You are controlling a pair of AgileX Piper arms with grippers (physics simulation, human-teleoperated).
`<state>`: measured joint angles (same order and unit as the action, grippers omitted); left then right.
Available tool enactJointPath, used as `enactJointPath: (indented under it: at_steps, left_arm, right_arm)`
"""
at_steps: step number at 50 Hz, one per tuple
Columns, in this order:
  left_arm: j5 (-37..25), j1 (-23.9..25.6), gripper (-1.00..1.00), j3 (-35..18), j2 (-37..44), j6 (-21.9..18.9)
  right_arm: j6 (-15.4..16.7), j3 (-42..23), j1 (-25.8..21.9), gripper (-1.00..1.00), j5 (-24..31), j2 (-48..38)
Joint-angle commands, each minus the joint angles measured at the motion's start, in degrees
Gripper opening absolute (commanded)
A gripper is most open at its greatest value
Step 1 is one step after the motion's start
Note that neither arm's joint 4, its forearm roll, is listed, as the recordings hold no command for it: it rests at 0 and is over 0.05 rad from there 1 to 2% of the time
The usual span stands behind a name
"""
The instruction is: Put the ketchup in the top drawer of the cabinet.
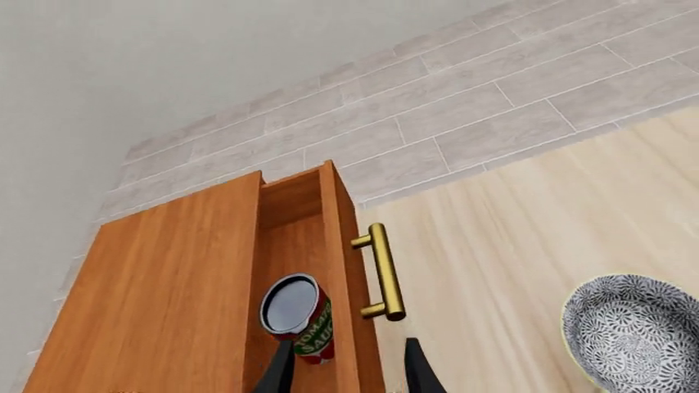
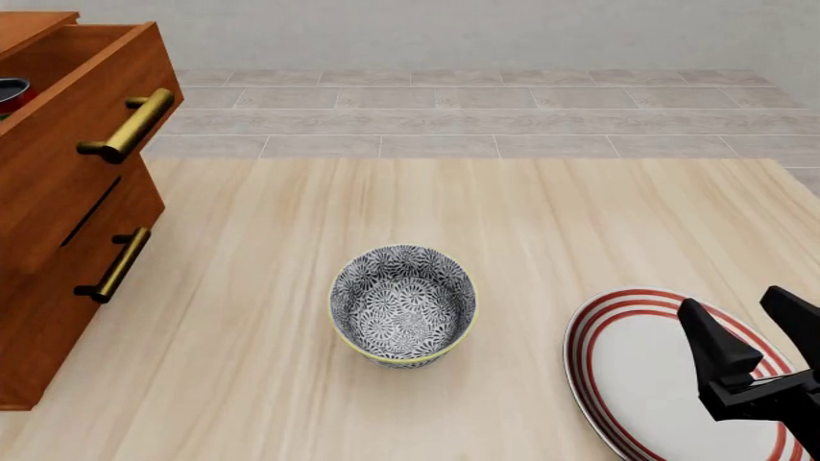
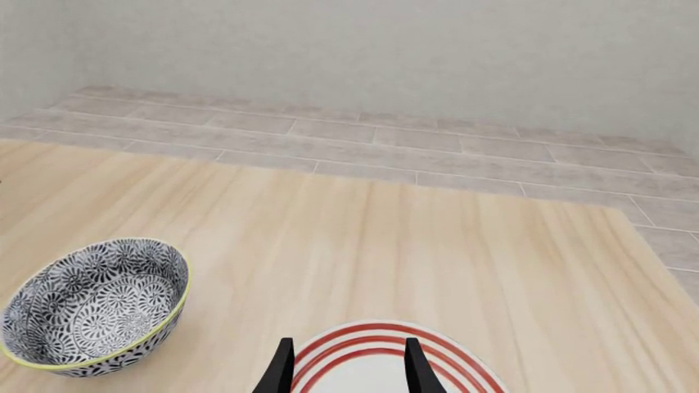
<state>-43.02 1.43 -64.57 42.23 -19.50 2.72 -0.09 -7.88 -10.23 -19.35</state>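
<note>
At counter's left edge, cabinet [image 2: 58, 240] had top drawer [image 2: 77, 115] pulled open, ketchup [image 1: 297, 315] inside. Left pincer [image 1: 347, 368] spread, empty, straddling drawer front. Right pincer [image 2: 756, 331] spread, empty, above striped plate [image 2: 640, 375].

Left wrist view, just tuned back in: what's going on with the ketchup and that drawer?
The ketchup sits inside the open top drawer of the cabinet, and the drawer is not yet pushed shut. The left gripper is open just above the drawer's front edge, one finger over the can, holding nothing. The right gripper is open and idle over the red-striped plate, beside the patterned bowl.
</note>
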Motion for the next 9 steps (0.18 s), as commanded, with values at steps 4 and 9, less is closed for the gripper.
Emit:
enactJointPath:
  at_steps: [4,9]
  left_arm:
    - [-3.1,8.4,1.0,6.4,-12.7,-2.5]
    - [-2.8,11.7,1.0,8.8,-16.2,-3.5]
  right_arm:
    - [0.1,0.0,-0.2,1.0,-0.1,-0.2]
    - [0.2,0.0,-0.2,1.0,-0.2,-0.4]
